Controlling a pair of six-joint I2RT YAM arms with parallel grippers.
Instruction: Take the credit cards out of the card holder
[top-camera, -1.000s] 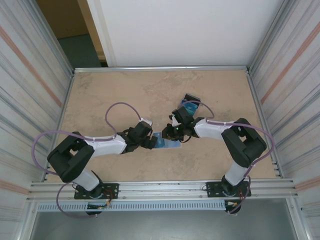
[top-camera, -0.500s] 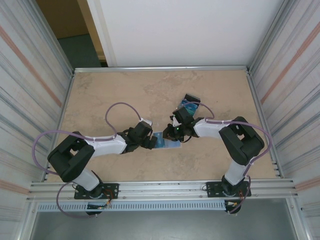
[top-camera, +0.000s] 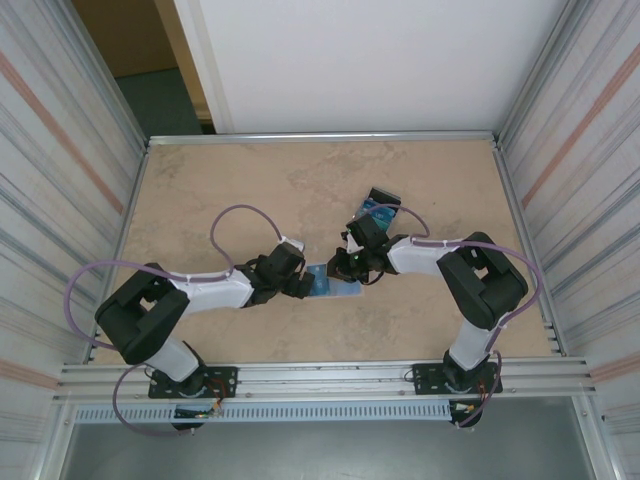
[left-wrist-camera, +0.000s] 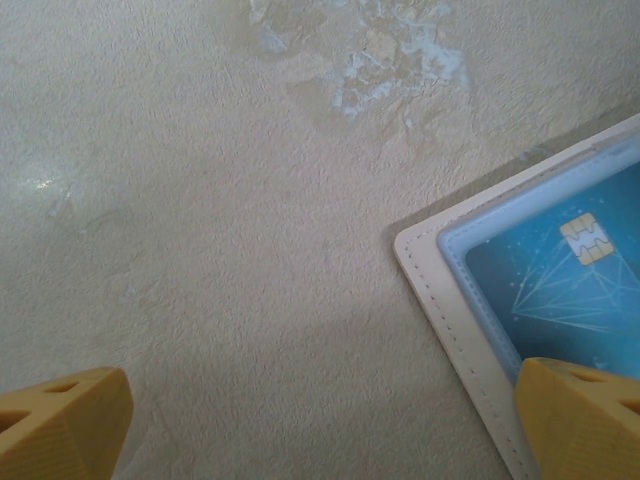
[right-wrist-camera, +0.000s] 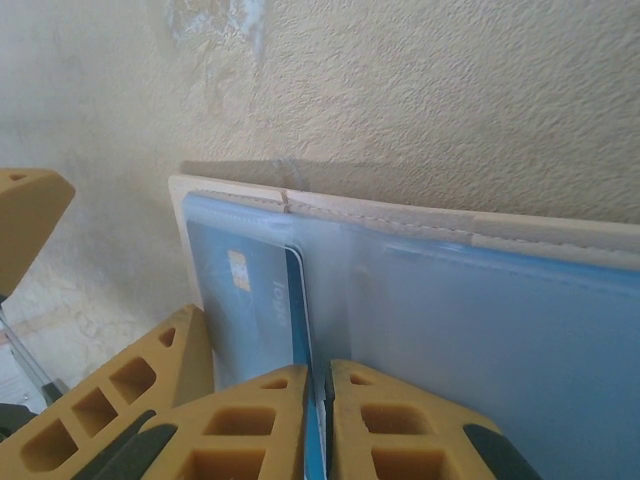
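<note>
**Table** (top-camera: 220, 180): mottled beige top with metal rails along its edges.

**Card holder** (top-camera: 338, 287): lies flat and open near the middle of the table, between the two grippers, with its pale blue inner face up. The left wrist view shows one rounded corner (left-wrist-camera: 440, 290) with a stitched tan-white rim. The right wrist view shows the same rim running along the far side of the pale blue sleeve (right-wrist-camera: 480, 330).

**Blue credit card** (left-wrist-camera: 560, 280): sits in the holder's sleeve, gold chip and fine white line pattern facing up. In the right wrist view (right-wrist-camera: 240, 300) its long edge stands out dark blue against the sleeve.

**Loose credit cards** (top-camera: 381, 209): a small overlapping pile, teal over black, on the table just far-right of the right gripper and apart from the holder.

**Left gripper** (top-camera: 298, 283): low at the holder's left end. It is released, with the yellow fingers spread wide (left-wrist-camera: 320, 430). One fingertip (left-wrist-camera: 580, 415) overlaps the holder's rim, and the other (left-wrist-camera: 60, 425) is over bare table. Whether it presses on the holder cannot be told.

**Right gripper** (top-camera: 350, 265): low over the holder's right part. It is clenched, its yellow fingers all but meeting (right-wrist-camera: 320, 420) on a thin blue sliver, the edge of the blue credit card. Both yellow fingertips of the left gripper (right-wrist-camera: 25, 215) show to the left.
</note>
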